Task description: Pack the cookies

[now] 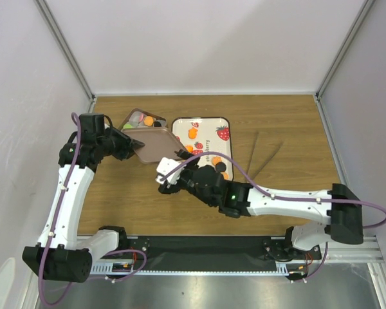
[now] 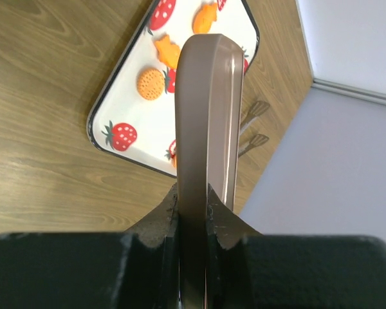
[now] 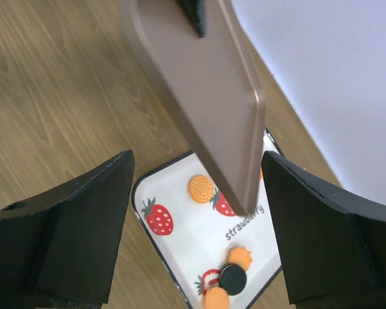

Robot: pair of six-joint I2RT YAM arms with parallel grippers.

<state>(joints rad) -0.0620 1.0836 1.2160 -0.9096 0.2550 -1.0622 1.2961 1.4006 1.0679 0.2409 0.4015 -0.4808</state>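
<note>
Now the left gripper [image 2: 193, 207] pinches the brown lid [image 2: 207, 109], the right gripper [image 3: 196, 206] spread wide facing the tray [image 3: 185, 250].

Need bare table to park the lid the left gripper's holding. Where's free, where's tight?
Free: the wood between the two thin sticks and the right wall; also the near-left patch between the left arm and the right gripper. Crowded: back-left, where the open tin, the lid in the left gripper and the strawberry tray bunch up.

We see a wooden table [image 1: 289, 116], a white strawberry-print tray [image 1: 209, 126] lying near its middle, an open brown tin [image 1: 125, 119] just left of it, thin tongs [image 1: 262, 156] to the right.
</note>
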